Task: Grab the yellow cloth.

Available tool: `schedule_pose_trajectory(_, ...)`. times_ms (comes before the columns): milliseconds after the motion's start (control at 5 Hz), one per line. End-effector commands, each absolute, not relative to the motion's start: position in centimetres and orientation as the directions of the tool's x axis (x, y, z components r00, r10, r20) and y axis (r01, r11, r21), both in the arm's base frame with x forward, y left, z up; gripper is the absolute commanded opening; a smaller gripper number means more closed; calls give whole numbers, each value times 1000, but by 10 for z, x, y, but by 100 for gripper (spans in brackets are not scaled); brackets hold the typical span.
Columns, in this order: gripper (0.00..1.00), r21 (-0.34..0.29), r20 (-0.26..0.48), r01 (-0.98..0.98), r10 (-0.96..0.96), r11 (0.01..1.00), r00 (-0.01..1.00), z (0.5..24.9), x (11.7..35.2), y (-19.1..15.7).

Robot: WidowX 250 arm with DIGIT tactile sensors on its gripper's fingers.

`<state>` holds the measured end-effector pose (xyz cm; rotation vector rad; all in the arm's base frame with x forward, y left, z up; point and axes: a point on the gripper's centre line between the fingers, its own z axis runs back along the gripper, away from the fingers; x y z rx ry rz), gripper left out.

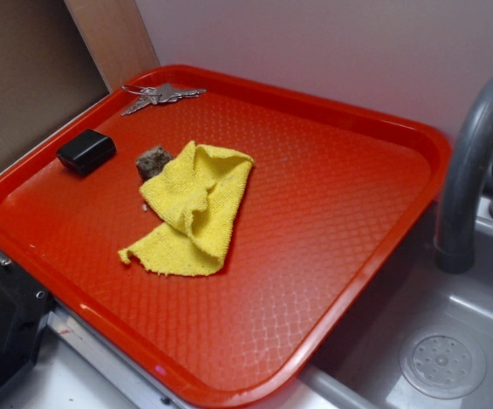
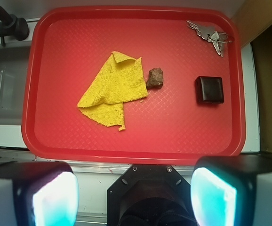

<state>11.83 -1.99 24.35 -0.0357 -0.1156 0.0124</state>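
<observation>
The yellow cloth (image 1: 194,209) lies folded and crumpled on the red tray (image 1: 340,213), left of its middle. In the wrist view the cloth (image 2: 113,89) sits in the tray's (image 2: 173,132) left half, with a small brown-grey stone touching its right edge. My gripper (image 2: 134,195) is high above the tray's near edge, well clear of the cloth. Its two pads stand wide apart with nothing between them. The gripper does not show in the exterior view.
A black box (image 1: 86,152) (image 2: 209,89) and a bunch of keys (image 1: 157,95) (image 2: 209,35) lie on the tray. The stone sits by the cloth. A grey sink (image 1: 451,341) with a faucet (image 1: 472,170) adjoins the tray.
</observation>
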Motion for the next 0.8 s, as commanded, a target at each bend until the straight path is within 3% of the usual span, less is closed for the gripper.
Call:
schedule_pose_trajectory(0, 100, -36, 115, -10, 14, 999, 993, 243, 118, -20)
schedule_pose_trajectory(200, 100, -113, 82, -259, 269, 959, 960, 193, 154, -41)
schedule_pose_trajectory(400, 100, -103, 80, -489, 497, 866, 864, 143, 178, -60)
schedule_pose_trajectory(600, 100, -107, 106, -686, 694, 720, 712, 94, 188, -48)
